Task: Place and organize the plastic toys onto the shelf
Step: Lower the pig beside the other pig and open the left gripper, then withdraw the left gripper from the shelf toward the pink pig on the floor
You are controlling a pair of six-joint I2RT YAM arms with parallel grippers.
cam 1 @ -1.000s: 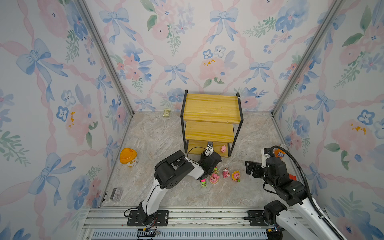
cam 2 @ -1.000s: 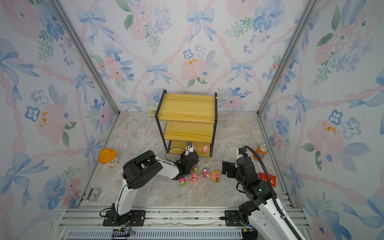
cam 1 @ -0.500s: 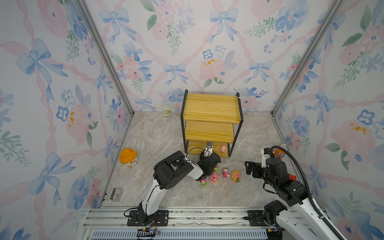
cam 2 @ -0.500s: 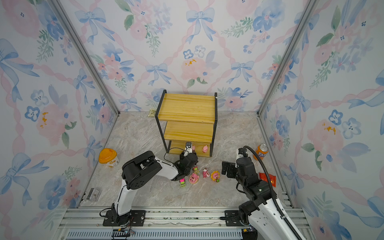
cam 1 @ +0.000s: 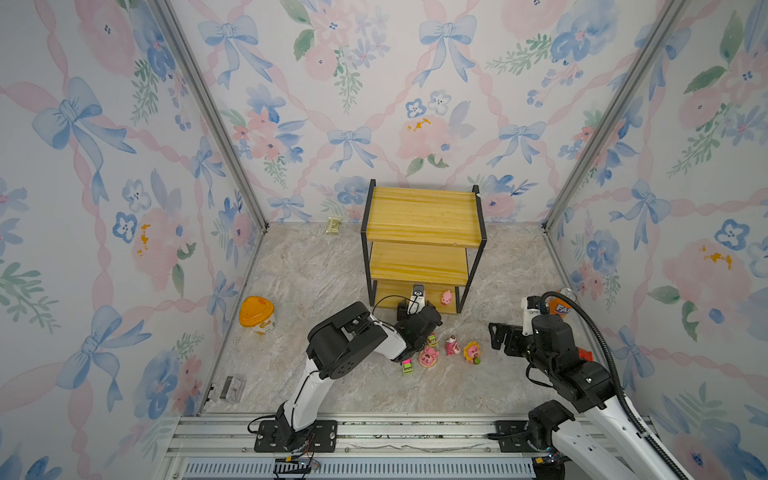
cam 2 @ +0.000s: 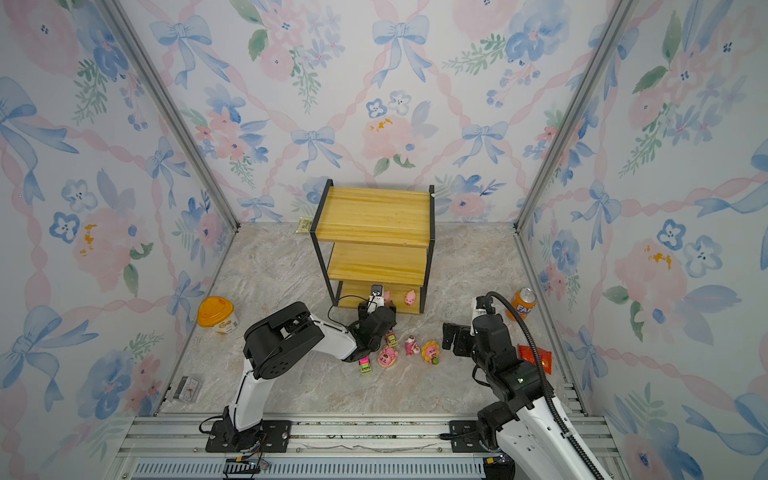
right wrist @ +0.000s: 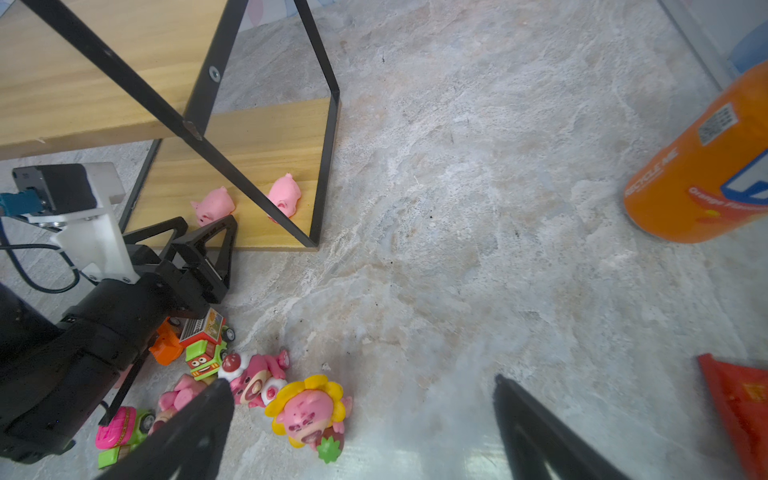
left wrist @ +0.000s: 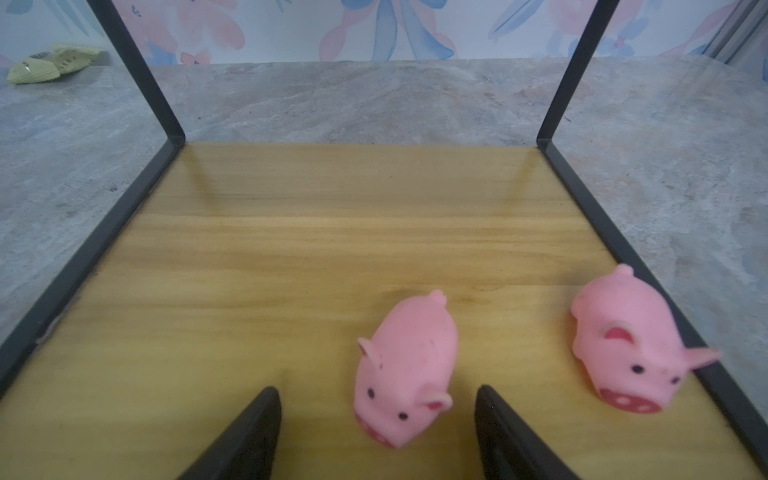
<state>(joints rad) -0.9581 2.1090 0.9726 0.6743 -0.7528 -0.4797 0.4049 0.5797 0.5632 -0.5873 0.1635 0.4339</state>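
Plastic toys: part shelved, part loose.

Shelved: two pink pigs stand on the lowest board of the shelf (left wrist: 311, 232), near its front edge, with their snouts toward the left wrist camera. The first pig (left wrist: 405, 365) stands between the fingers of the left gripper (left wrist: 376, 390). The second pig (left wrist: 623, 345) stands just beside it, close against the black frame rail.

Left gripper — jaws parted around the first pig with a gap on either side, gripping nothing. In the right wrist view its fingertips reach just over the front edge of the board.

Loose: a cluster on the marble floor (right wrist: 457, 208) in front of the shelf, partly under the left arm.
- grey-green car (right wrist: 205, 340)
- orange car (right wrist: 166, 343), just beside the grey-green car
- pink-green car (right wrist: 120, 432)
- pink figurine with a red-topped head (right wrist: 253, 378)
- sunflower-collared figurine (right wrist: 307, 409)
- third pink figurine (right wrist: 178, 399), partly hidden behind a finger of the right gripper (right wrist: 359, 390)

Right gripper — jaws spread wide and holding nothing, near the sunflower-collared figurine.

Other items:
- orange soda can (cam 2: 524, 303), upright on the floor behind the right arm
- orange-lidded yellow tub (cam 1: 257, 316), toward the left wall in both top views
- red packet (right wrist: 739, 407), on the floor near the can
- pale green packet (left wrist: 54, 64), on the floor by the back wall, beyond the shelf
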